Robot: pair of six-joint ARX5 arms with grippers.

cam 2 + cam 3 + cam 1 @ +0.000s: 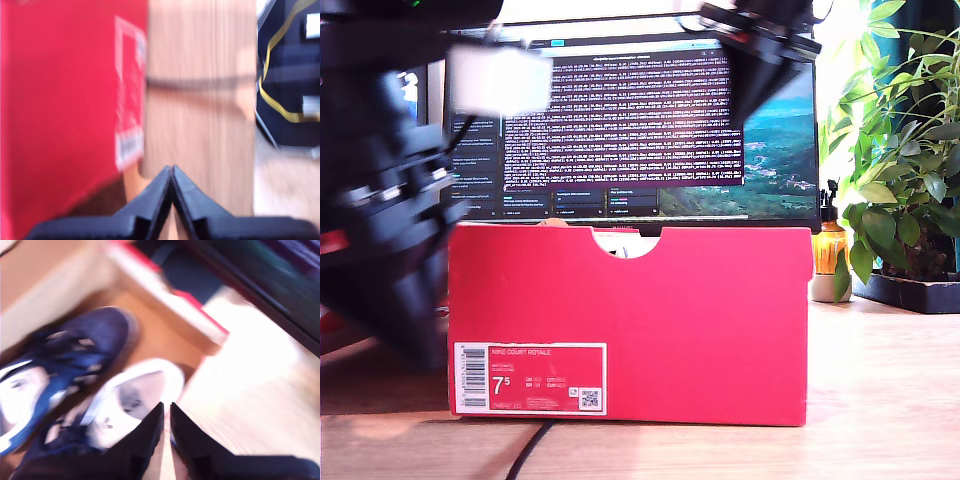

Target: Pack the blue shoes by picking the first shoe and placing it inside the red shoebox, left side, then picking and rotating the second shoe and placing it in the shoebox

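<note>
Inside red shoebox (165, 295): two blue shoes (75, 355), one box.

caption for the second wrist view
My second gripper, jaws together, above both blue shoes lying inside the red shoebox.

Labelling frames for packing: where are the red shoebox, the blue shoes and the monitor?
red shoebox (700, 320), exterior view, front wall.
blue shoes (92, 337), second wrist view, one shoe's toe, inside the box.
monitor (620, 120), exterior view, screen.
</note>
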